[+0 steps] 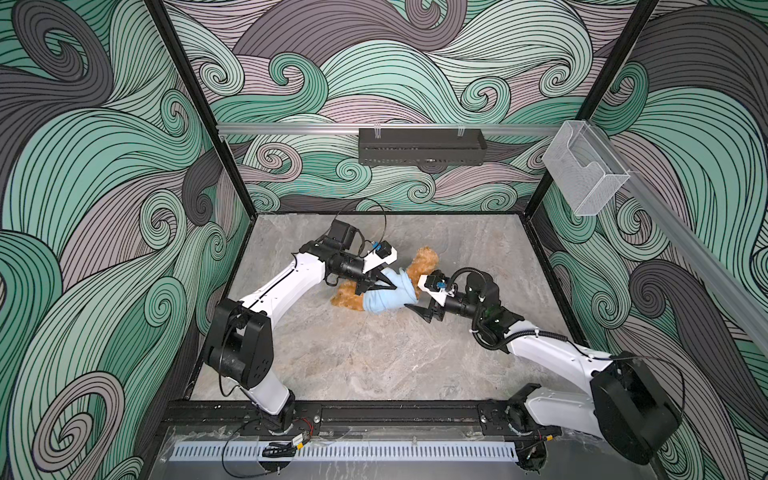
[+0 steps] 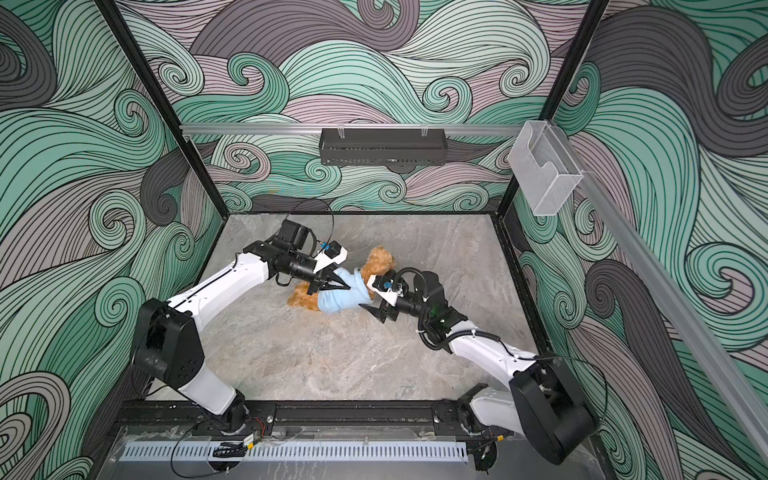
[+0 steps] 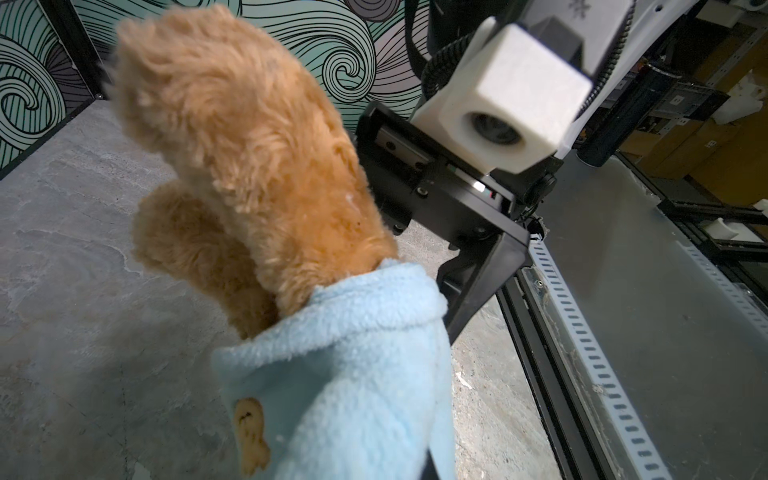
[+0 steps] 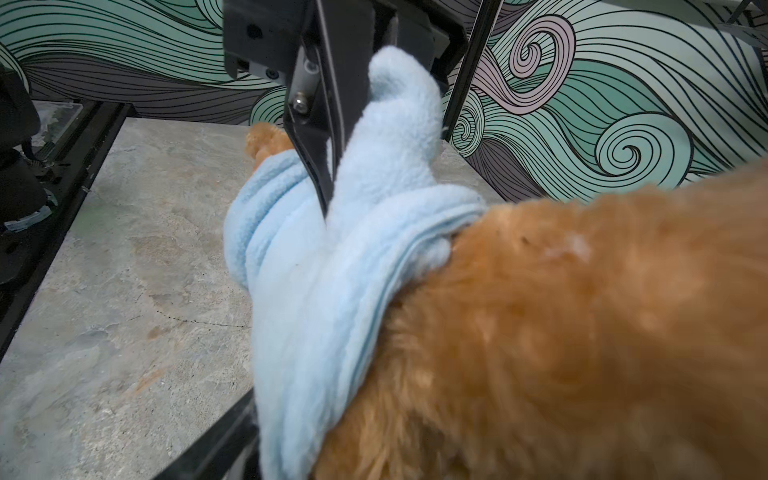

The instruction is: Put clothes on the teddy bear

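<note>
The left gripper is clenched on a fold of the light-blue garment, which is bunched round the middle of the teddy bear held up over the centre of the bench, legs toward the left edge and head toward the far right corner. Just right of it the right gripper is released, jaws spread wide, its near jaw just beside the garment
</note>
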{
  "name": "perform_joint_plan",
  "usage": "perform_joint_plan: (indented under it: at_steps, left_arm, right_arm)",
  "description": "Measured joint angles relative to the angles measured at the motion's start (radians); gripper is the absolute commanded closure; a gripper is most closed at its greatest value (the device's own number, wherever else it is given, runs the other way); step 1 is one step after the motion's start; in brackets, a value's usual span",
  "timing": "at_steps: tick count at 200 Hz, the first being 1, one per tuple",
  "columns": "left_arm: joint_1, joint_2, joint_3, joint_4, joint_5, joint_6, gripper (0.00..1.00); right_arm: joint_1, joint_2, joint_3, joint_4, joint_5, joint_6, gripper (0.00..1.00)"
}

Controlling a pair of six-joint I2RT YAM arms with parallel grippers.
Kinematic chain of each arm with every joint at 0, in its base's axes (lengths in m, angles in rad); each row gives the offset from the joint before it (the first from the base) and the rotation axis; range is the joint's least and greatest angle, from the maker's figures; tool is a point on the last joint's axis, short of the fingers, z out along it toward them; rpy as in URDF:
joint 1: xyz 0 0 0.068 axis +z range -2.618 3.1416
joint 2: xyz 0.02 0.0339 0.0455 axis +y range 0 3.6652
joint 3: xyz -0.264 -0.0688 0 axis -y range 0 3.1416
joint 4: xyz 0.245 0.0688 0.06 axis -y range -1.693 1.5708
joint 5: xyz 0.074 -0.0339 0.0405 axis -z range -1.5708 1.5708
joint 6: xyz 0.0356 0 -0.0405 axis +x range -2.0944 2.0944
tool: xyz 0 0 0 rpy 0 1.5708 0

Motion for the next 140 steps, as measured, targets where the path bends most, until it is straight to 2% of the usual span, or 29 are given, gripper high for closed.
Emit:
perform_joint_plan:
  at_steps: [27, 43, 57, 77, 87, 94, 106, 122, 129, 140]
  left_arm:
    - [-0.011, 0.005, 0.013, -0.023, -0.001, 0.017, 1.00]
    - [-0.017, 0.009, 0.013, -0.029, -0.003, 0.020, 1.00]
    - [-0.019, 0.011, 0.013, -0.029, -0.009, 0.019, 1.00]
    - [-0.019, 0.010, 0.013, -0.017, -0.024, 0.014, 0.99]
    - [-0.019, 0.008, 0.010, 0.001, -0.034, 0.005, 0.97]
    - [-0.019, 0.003, 0.004, 0.019, -0.042, -0.005, 0.91]
    - [-0.023, -0.014, -0.021, 0.054, -0.053, -0.023, 0.74]
    - [-0.032, -0.050, -0.066, 0.103, -0.072, -0.055, 0.53]
    - [-0.035, -0.070, -0.085, 0.121, -0.084, -0.073, 0.48]
    - [-0.039, -0.114, -0.120, 0.154, -0.112, -0.107, 0.46]
  right_arm:
    - [0.002, 0.078, 0.011, 0.055, -0.035, 0.008, 0.17]
    - [0.009, 0.110, 0.015, 0.083, -0.050, 0.024, 0.23]
    - [0.018, 0.130, 0.015, 0.108, -0.059, 0.048, 0.34]
    - [0.025, 0.145, 0.013, 0.140, -0.055, 0.067, 0.59]
    - [0.027, 0.142, 0.002, 0.153, -0.040, 0.064, 0.65]
    - [0.030, 0.136, -0.011, 0.163, -0.027, 0.064, 0.69]
    - [0.034, 0.121, -0.034, 0.183, -0.003, 0.061, 0.75]
    - [0.040, 0.097, -0.066, 0.196, 0.029, 0.059, 0.77]
    - [0.043, 0.085, -0.081, 0.199, 0.045, 0.057, 0.78]
    - [0.046, 0.067, -0.107, 0.201, 0.074, 0.048, 0.79]
